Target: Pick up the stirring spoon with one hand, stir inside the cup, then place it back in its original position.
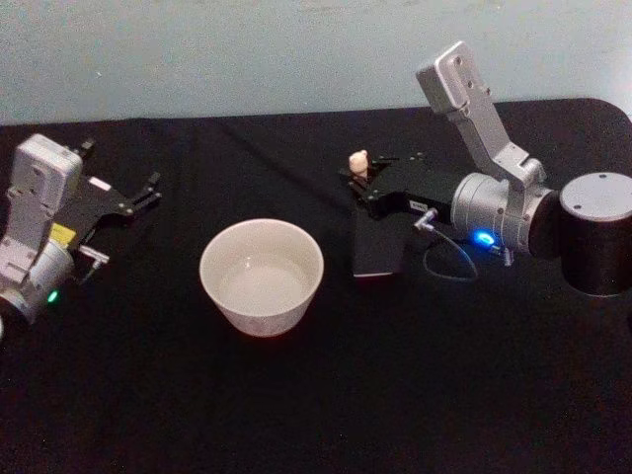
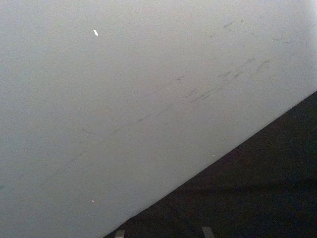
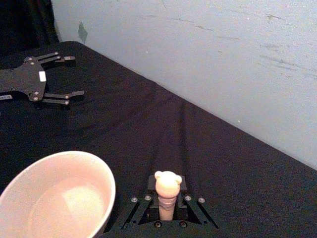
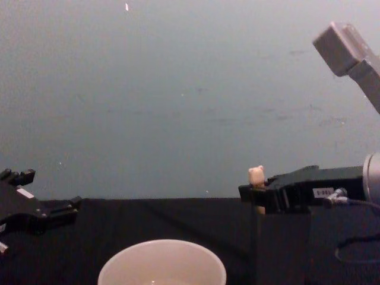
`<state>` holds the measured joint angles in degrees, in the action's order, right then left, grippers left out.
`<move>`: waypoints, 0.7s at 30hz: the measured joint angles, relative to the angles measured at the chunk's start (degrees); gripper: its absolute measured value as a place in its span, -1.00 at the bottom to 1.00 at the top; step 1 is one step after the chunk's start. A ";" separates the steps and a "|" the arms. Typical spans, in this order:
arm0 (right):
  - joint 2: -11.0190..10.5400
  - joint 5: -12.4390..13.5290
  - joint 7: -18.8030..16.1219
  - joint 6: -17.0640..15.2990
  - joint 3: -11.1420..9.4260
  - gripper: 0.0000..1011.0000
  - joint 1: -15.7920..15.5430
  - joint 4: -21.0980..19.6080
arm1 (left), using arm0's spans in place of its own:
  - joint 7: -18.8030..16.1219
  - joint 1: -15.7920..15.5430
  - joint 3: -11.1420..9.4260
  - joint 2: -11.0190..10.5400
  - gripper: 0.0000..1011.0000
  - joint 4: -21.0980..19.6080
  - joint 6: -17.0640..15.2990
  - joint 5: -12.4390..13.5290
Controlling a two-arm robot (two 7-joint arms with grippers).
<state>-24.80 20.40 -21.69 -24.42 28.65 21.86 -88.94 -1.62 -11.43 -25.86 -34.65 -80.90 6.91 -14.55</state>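
Stirring spoon (image 3: 167, 187) upright, animal head up, right pincer (image 3: 167, 201) clamped on handle, left pincer (image 3: 69, 78) parked, spread.

The head view looks steeply down from above onto the black surface (image 1: 296, 415). The chest view sits low, facing the wall (image 4: 178, 89) level across the surface. The right wrist view looks closely past the stirring spoon (image 3: 167, 191) toward the wall. All three share the cup (image 1: 262, 276). The left wrist view faces the wall and the surface's edge.
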 joint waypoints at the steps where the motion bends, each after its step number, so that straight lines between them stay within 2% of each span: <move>1: 0.00 0.00 0.00 0.00 0.00 -0.61 0.00 0.00 | 0.00 0.00 0.00 0.00 0.98 0.00 0.00 0.00; 11: 0.10 -0.08 0.14 0.33 -0.46 -0.61 -0.31 -0.32 | 0.00 0.00 0.00 0.00 0.98 0.00 0.00 0.00; 21: 0.13 -0.10 1.26 2.48 -3.91 -0.61 -1.58 -3.71 | 0.00 0.00 0.00 0.00 0.98 0.00 0.00 0.00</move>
<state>-24.67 20.30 -20.42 -21.95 24.74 20.28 -92.65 -1.62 -11.43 -25.86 -34.65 -80.90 6.91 -14.55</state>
